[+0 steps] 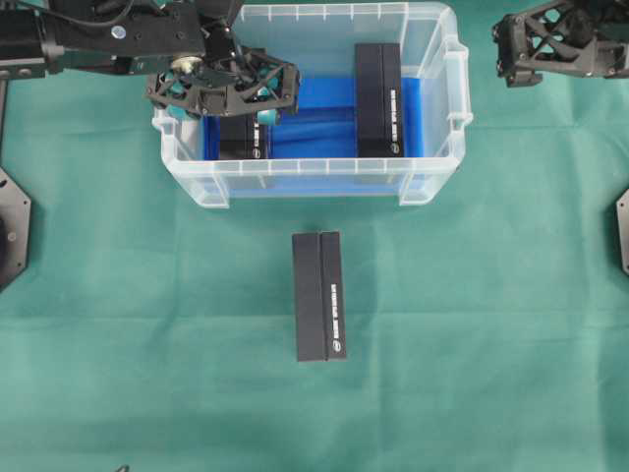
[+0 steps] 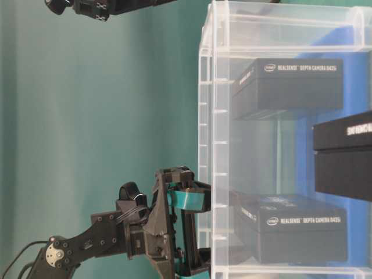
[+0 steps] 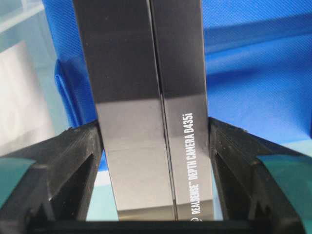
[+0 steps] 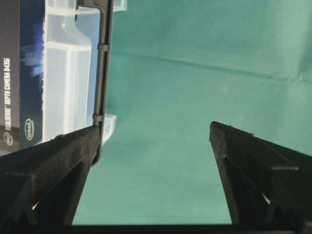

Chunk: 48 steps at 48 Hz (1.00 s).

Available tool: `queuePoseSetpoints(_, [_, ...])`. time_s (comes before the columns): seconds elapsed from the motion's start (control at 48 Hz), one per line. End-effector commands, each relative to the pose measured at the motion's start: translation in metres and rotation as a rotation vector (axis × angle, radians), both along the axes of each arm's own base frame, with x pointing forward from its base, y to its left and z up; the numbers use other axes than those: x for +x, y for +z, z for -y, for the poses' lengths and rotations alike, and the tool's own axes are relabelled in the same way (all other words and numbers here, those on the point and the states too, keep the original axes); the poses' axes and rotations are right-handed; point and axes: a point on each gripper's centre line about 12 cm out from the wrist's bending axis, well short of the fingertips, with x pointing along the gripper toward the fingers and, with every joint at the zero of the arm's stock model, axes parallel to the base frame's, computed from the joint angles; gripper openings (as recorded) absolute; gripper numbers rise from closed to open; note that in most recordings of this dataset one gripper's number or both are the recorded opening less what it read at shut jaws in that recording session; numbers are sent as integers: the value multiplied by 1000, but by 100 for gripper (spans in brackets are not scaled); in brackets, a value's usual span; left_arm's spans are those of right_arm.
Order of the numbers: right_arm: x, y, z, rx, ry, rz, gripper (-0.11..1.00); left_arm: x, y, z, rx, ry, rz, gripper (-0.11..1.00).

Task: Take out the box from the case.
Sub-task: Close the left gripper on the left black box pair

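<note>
left gripper (image 3: 155, 161) was clamped on a box (image 1: 244, 138) inside the case (image 1: 432, 182) | second box (image 1: 378, 98) was lodged alongside | third box (image 1: 319, 295) was laid on the cloth (image 1: 511, 324) | right gripper (image 4: 156, 146) was held apart, clear

Quick count: three black boxes total. Two inside clear case (image 1: 432, 118), one upper left (image 1: 246, 138), one upper middle (image 1: 379, 98). Third box (image 1: 319, 295) outside, frame center. One case. Two grippers, upper left (image 1: 231, 84), upper right (image 1: 560, 44).
</note>
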Motion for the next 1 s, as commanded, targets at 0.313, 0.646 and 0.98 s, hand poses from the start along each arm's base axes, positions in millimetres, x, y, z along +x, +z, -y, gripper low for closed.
queuePoseSetpoints(0.313, [2, 11, 1, -16, 2, 31, 92, 0, 11, 3, 1, 8, 24, 62])
queuePoseSetpoints(0.646, [3, 11, 1, -18, 2, 34, 92, -1, 41, 11, -15, 10, 37, 62])
queuePoseSetpoints(0.98, [5, 12, 2, -28, 4, 53, 92, -8, 92, 11, -5, 25, 67, 62])
